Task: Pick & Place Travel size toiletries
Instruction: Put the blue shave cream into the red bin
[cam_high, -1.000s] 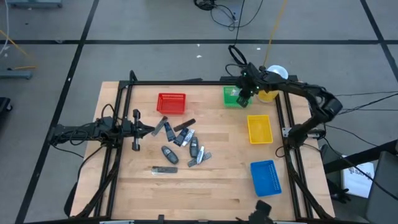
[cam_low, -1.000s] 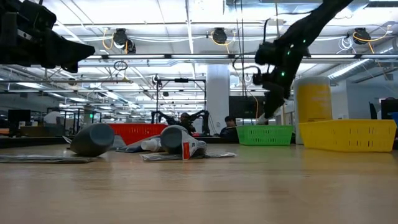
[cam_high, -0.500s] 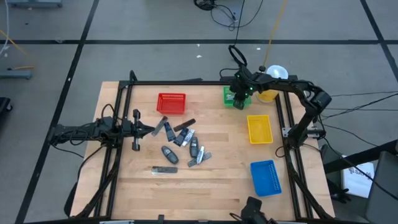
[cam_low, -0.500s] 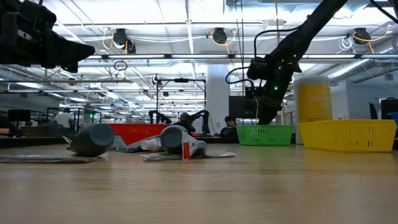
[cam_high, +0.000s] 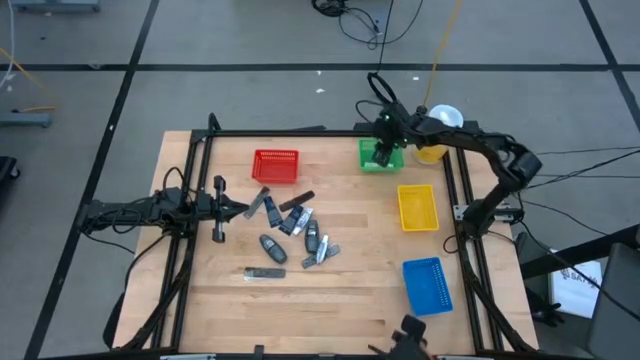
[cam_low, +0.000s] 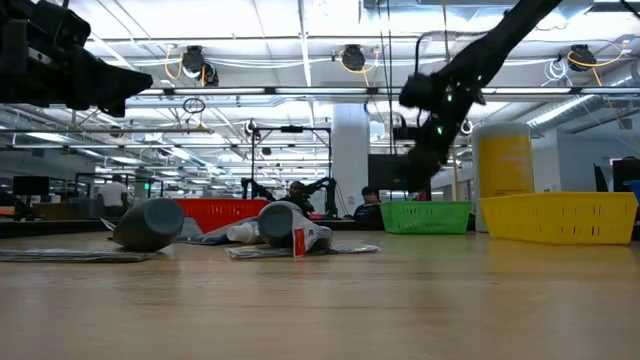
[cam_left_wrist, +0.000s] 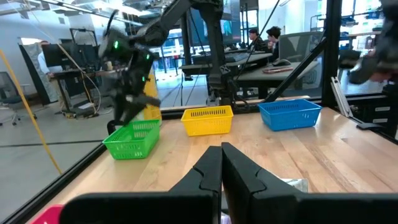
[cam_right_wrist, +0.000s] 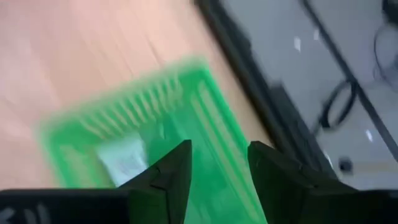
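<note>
Right gripper (cam_high: 384, 150) jaws parted, empty, over green bin (cam_high: 373, 157), upper right. Left gripper (cam_high: 238, 209) jaws closed, empty, mid-left. About eight toiletries (cam_high: 291, 228) centre desk (cam_high: 340, 290). Four bins.

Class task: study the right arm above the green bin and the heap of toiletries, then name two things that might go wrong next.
1. The right tool, open over the green bin, hangs near its rim and might knock it on withdrawing.
2. The toiletries lie overlapped mid-table, so a grasp may catch two or scatter neighbours.
</note>
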